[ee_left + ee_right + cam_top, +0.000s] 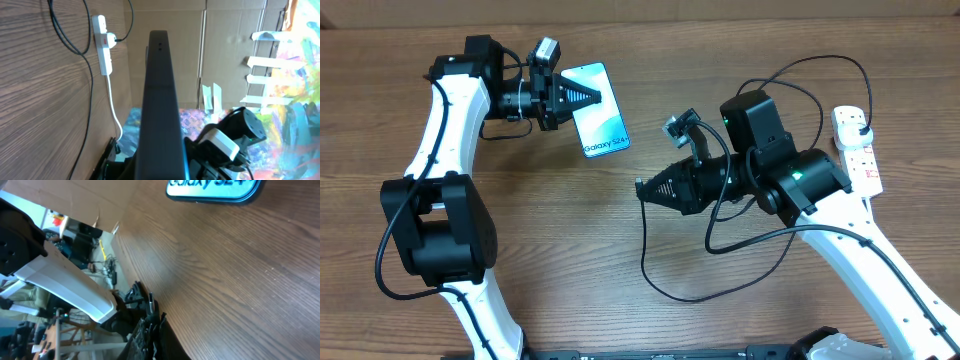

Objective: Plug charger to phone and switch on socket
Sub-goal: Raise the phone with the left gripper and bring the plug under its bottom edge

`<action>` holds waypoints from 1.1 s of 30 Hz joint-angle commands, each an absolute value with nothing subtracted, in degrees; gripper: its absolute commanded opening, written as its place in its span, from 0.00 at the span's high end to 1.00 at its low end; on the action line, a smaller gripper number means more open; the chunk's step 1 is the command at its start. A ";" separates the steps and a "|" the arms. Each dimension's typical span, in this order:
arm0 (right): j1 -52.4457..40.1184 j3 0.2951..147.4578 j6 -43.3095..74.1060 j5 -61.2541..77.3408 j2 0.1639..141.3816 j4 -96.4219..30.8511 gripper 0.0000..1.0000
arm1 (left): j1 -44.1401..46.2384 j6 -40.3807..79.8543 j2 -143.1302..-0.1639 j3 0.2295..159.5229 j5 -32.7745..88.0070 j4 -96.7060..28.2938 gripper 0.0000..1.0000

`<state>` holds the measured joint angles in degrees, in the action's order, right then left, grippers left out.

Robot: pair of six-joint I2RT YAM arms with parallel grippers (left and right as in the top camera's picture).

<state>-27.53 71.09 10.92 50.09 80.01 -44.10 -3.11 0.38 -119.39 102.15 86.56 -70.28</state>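
The phone (605, 125), its light screen reading "Galaxy S24", is held tilted above the wooden table at the back left, and my left gripper (592, 97) is shut on its left side. Seen from the left wrist, the phone's dark edge (160, 95) runs straight up from the jaws. The right gripper (642, 190) points left mid-table, shut on the charger's small connector tip (150, 300), a short way right of and below the phone (215, 190). The black cable (840, 57) loops round the right arm to a plug in the white socket (855, 145) at the far right.
The socket (103, 45) lies along the table's right edge, and its thick white cord (114, 107) trails off the table. A slack loop of charger cable (646, 250) lies on the table in front of the right arm. Cardboard panels (225, 45) stand beyond the table.
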 commanded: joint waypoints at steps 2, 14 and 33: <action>-27.57 68.47 20.18 52.62 81.21 -39.86 0.96 | -3.29 -0.91 -118.72 103.09 90.67 -69.32 0.96; -27.55 68.47 19.03 58.67 86.35 -35.14 0.96 | -1.10 1.28 -118.69 104.44 90.70 -60.51 0.96; -17.58 68.49 9.85 68.38 86.30 -37.08 0.96 | 5.56 4.40 -117.60 117.91 90.70 -62.50 0.96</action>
